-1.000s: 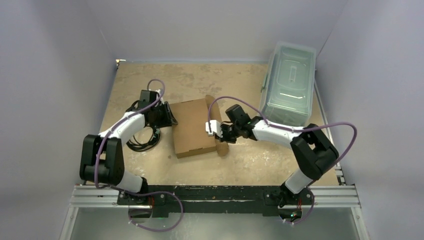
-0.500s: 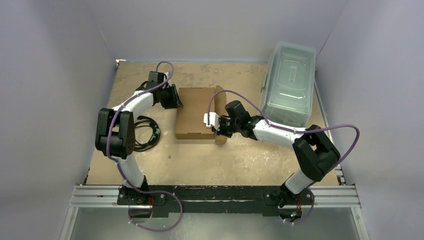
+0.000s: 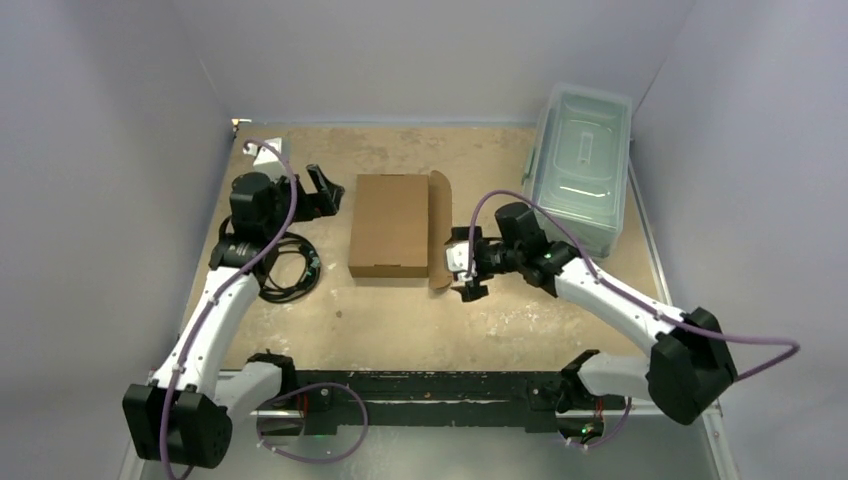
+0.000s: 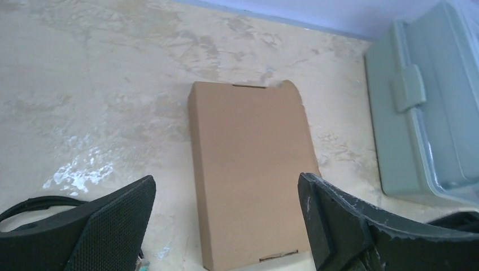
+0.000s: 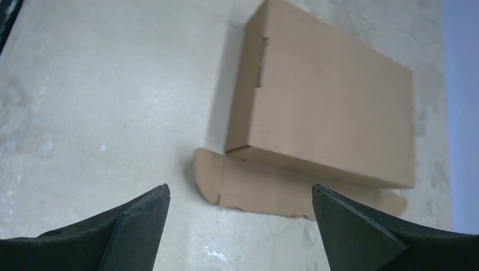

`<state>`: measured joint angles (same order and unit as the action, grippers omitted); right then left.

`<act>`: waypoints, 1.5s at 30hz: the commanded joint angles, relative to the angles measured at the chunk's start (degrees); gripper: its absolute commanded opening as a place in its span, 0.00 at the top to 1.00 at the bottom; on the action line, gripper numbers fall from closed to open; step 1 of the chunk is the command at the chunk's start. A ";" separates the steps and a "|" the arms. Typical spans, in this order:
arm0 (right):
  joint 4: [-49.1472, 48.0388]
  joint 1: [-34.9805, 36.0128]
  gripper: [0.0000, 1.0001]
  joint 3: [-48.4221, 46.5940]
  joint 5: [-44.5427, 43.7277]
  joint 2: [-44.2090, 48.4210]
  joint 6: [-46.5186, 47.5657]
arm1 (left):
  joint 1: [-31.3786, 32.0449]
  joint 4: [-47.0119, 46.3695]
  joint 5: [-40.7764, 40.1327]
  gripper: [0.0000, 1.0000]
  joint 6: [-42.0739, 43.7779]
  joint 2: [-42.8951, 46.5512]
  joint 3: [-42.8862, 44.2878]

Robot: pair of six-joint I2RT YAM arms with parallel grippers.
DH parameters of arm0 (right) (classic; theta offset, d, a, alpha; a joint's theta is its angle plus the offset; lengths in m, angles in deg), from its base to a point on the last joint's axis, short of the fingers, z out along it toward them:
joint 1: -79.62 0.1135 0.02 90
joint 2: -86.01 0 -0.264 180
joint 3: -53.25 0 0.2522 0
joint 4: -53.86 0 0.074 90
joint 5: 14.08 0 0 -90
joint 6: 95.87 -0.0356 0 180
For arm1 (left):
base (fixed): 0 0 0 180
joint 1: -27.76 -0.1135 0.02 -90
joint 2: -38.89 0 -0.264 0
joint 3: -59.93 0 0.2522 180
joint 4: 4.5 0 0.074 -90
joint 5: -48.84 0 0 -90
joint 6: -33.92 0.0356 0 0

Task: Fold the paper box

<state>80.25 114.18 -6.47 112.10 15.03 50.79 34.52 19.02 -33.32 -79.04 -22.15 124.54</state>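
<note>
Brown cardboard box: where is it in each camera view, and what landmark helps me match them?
Top external: the brown cardboard box lies mid-picture.
Left wrist: centre, running to the bottom edge.
Right wrist: upper right, its loose flap along the lower side.
Landmark: the clear plastic lidded bin, right of the box in top and left wrist views, absent from right wrist.

Robotics lab test cell; plain pale walls (image 3: 110, 200) enclose worn tan tabletop (image 3: 400, 320) on left, far, right; left arm (image 3: 212, 305), right arm (image 3: 612, 298) bolted to aluminium rail (image 3: 450, 395) at near edge; purple cables (image 3: 752, 341) looping off arms; black cable coil (image 3: 285, 275) left; props: paper box (image 3: 390, 225) centre, clear lidded bin (image 3: 580, 165) far right.
</note>
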 commanded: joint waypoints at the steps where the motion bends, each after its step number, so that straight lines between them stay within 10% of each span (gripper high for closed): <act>1: 4.83 0.40 0.01 1.98 4.69 -5.78 12.43 | -0.17 -2.38 6.08 0.07 1.11 0.52 -5.62; 16: -16.34 9.93 0.39 5.65 -15.86 -16.08 8.73 | -0.25 0.31 9.02 0.10 0.86 2.54 -9.10; 33: -18.26 10.08 0.92 3.66 -17.03 -17.34 1.34 | -0.26 -0.08 11.23 0.10 -0.57 -2.34 -9.30; 45: -14.80 9.50 1.00 -2.05 -19.23 -20.19 -9.24 | -3.43 -3.68 16.55 0.16 -5.78 -15.76 -6.69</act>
<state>64.31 124.20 -6.16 93.50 -5.54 45.33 32.49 19.35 -20.60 -82.34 -35.68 115.18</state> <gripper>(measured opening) 0.023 0.864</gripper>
